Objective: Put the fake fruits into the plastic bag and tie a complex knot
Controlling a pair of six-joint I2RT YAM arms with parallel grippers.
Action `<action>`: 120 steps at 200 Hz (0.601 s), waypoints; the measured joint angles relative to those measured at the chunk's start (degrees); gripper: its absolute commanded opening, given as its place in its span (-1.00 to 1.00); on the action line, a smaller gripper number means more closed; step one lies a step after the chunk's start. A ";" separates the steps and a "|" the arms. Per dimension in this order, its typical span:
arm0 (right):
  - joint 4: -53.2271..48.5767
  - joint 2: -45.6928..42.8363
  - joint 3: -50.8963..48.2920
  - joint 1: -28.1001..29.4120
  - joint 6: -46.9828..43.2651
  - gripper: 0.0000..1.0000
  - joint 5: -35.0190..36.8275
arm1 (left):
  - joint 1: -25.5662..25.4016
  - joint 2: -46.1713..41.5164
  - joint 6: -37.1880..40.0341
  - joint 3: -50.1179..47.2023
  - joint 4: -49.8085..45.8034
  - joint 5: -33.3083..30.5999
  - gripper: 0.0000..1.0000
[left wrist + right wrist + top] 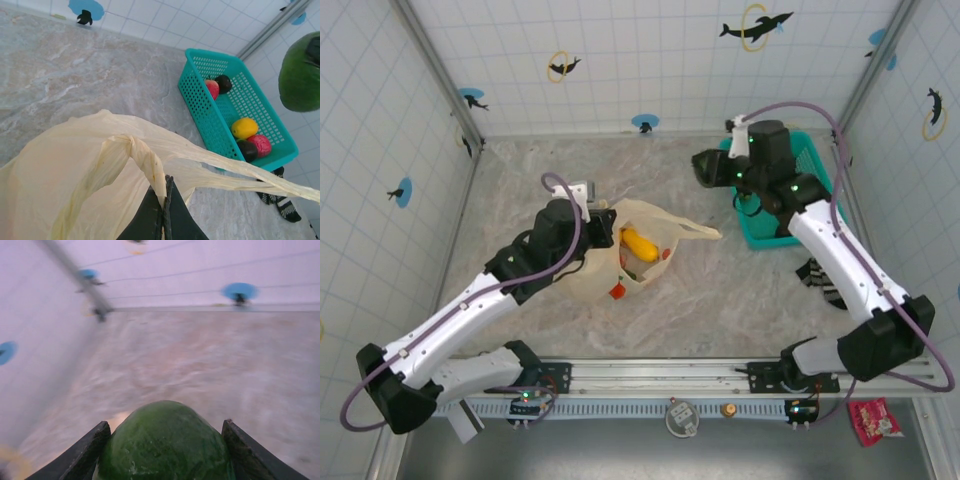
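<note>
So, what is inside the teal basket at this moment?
Five fruits show in the teal basket: a red fruit, a dark fruit, a yellow fruit, a second dark fruit and a pink fruit. Its near wall hides part of the floor.

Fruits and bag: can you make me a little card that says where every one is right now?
plastic bag: on the table, mouth open
left fingers: shut on a bag handle
in bag: long yellow fruit, small red fruit
right fingers: closed around a green fruit, up off the table beside the basket
teal basket: far right corner
in basket: red fruit, round yellow fruit, pink fruit, two dark fruits
</note>
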 measured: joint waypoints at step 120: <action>13.31 5.62 -16.76 23.37 -7.06 0.04 4.35 | 0.00 -8.76 -2.56 -3.63 -1.42 -3.91 -1.00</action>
